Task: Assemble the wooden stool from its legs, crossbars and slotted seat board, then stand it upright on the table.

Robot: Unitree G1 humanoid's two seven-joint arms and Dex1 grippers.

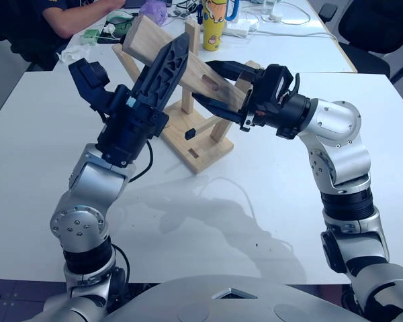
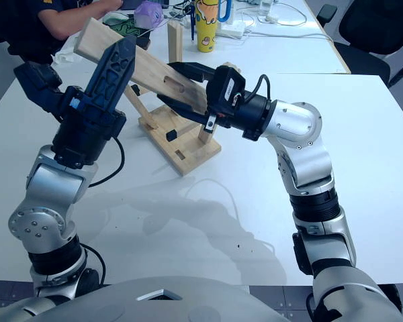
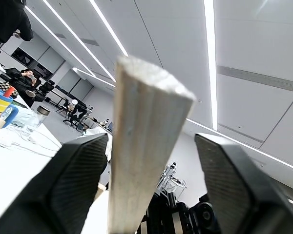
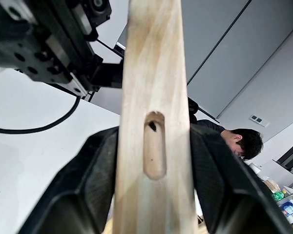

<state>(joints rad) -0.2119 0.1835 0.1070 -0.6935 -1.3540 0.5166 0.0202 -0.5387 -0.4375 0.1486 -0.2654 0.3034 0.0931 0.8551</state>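
The slotted seat board (image 1: 211, 75) hangs tilted above the table, one long slot (image 4: 155, 146) facing the right wrist view. My right gripper (image 1: 205, 82) is shut on its lower end, a finger (image 4: 95, 185) pressed to each side. My left gripper (image 1: 178, 47) straddles the upper part of the board (image 3: 141, 146), open; one finger (image 3: 83, 185) lies against the wood and the other (image 3: 229, 185) stands off with a gap. Under the board, a partly built frame of legs and crossbars (image 1: 196, 146) lies on the white table (image 1: 255, 201).
A yellow cup (image 1: 213, 23), cables and small items crowd the far table behind the frame. A person's arm (image 1: 80, 17) rests at the back left. Bare tabletop stretches in front of and to the right of the frame.
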